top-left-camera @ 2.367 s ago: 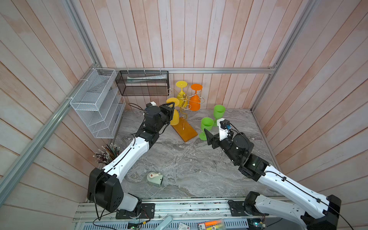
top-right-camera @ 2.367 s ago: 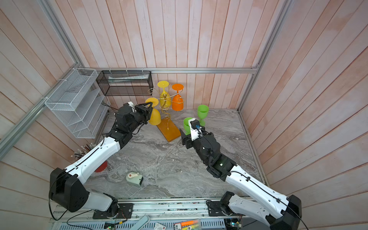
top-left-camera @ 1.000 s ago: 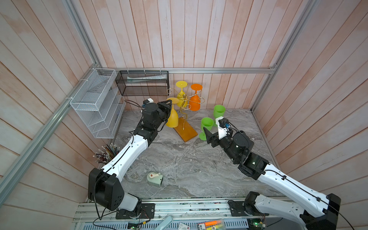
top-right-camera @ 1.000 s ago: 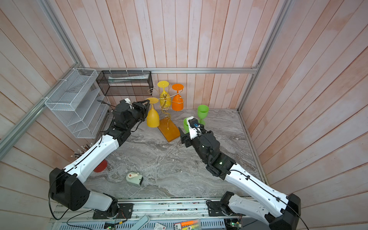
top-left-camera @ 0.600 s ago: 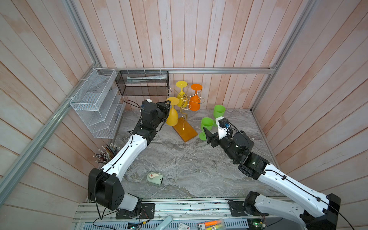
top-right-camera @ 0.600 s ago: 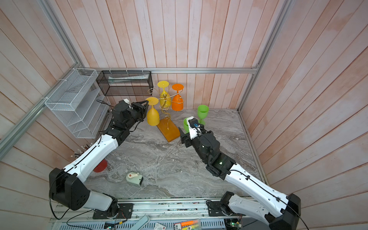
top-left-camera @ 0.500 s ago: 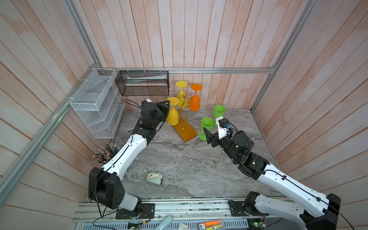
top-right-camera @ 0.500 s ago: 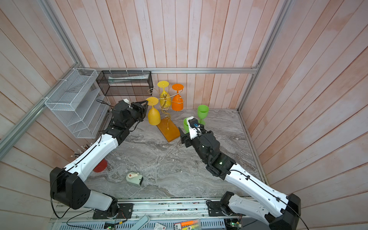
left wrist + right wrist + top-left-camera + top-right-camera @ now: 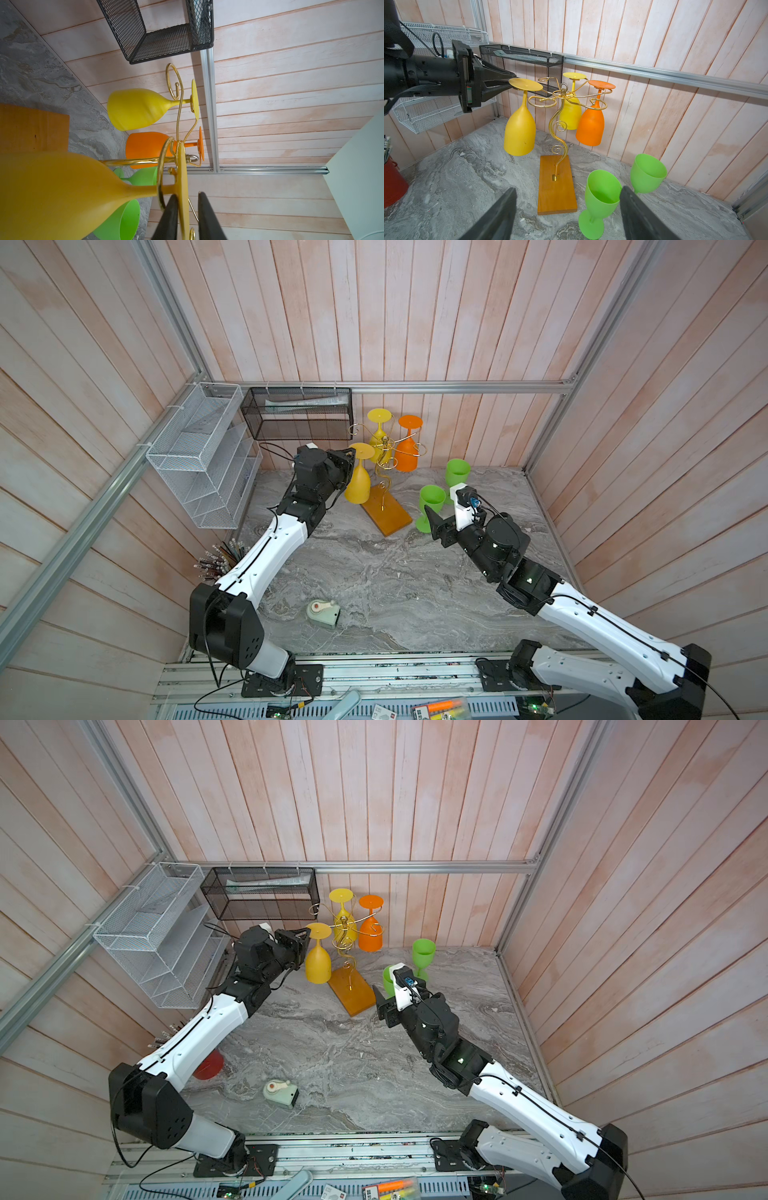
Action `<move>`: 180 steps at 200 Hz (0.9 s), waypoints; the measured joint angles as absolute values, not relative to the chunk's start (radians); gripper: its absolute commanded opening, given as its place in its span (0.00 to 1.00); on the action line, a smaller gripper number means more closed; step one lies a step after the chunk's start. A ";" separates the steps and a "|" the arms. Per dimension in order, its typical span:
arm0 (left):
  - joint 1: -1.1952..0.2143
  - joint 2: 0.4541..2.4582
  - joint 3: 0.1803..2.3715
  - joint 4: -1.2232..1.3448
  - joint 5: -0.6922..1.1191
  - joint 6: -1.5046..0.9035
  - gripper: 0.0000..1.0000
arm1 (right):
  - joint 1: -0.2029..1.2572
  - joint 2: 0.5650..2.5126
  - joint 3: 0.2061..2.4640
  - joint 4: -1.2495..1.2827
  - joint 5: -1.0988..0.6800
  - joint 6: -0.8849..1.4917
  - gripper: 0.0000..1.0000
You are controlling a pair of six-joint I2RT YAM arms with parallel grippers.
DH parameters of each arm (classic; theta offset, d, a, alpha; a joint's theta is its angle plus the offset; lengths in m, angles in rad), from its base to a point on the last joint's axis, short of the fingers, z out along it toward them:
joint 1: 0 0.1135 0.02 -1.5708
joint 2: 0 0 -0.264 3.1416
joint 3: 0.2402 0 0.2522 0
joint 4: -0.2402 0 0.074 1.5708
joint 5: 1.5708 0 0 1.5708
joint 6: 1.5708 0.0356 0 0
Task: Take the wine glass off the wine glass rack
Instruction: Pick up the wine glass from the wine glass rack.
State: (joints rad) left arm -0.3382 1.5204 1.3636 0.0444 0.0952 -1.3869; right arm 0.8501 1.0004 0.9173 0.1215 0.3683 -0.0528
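An amber wine glass hangs upside down at the left scroll arm of the gold wine glass rack. My left gripper is closing on its foot disc. One finger lies against the stem side, and a sliver of wall shows by the other. The gold loop crosses the stem just under the foot. My right gripper hovers open in front of the rack's base, holding nothing.
A yellow glass and an orange glass hang on the rack's far arms. Two green glasses stand right of the base. A black mesh basket and a white wire shelf hang on the walls. A pale dispenser lies near the front.
The amber glass, tilted against the left gripper at first, now hangs straight and a little further left. Over the last second the left jaws narrowed on the foot. The right arm barely moved.
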 measured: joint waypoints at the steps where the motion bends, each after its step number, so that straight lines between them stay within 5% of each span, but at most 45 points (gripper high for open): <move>1: -0.338 1.520 1.364 0.044 0.096 -1.387 0.18 | 0.850 1.000 0.917 0.121 0.368 -0.053 0.77; 180: -0.327 1.514 1.371 -0.006 0.101 -1.358 0.00 | 0.850 0.983 0.917 0.123 0.366 -0.045 0.77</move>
